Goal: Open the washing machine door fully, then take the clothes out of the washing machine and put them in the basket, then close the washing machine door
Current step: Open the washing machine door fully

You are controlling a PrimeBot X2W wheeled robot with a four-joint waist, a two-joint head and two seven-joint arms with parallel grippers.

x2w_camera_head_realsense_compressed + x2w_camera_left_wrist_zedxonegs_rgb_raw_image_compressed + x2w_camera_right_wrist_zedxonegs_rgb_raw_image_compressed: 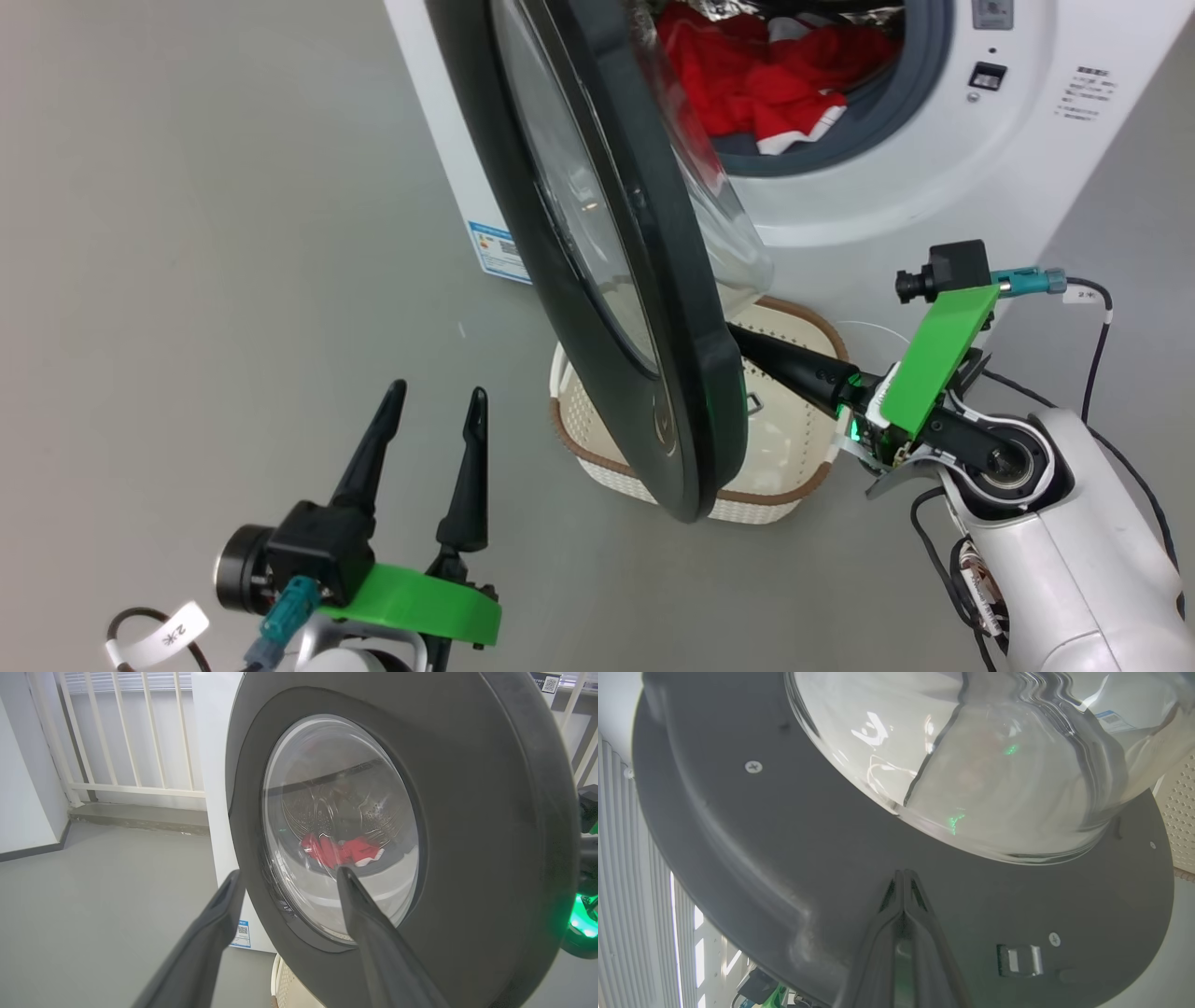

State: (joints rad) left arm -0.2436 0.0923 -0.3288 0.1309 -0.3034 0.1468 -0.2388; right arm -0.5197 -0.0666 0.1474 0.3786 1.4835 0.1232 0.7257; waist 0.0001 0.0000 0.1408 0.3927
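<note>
Black glossy rim, dead centre of the head view: the washing machine door (611,252) stands swung out, edge-on to the camera. Its lower end hangs over the basket (822,327), which sits on the floor against the front of the washing machine (934,187). At the upper middle of that frame, the clothes (766,79) lie red and white in the drum mouth.

Over to the left wrist view: it gives the door's outer face, and through the glass the red heap shows small and warped against the steel drum. The right wrist view has the other side, with the dark inner face, the bulging glass bowl across the top, a metal latch (1020,959) at lower right and a strip of the basket's perforated wall at the right edge.

The floor (187,233) is smooth, plain grey. A white railing (140,732) runs across the upper left of the left wrist view, and a blue label (499,247) sits low on the machine's white panel.

Now the claws. On the right claw (903,873) the fingers are pressed together with nothing between them, tips on the door's inner face just under the glass bowl. The left claw (439,390), at the lower left of the head view, has its fingers spread, holds nothing and is clear of the door.
</note>
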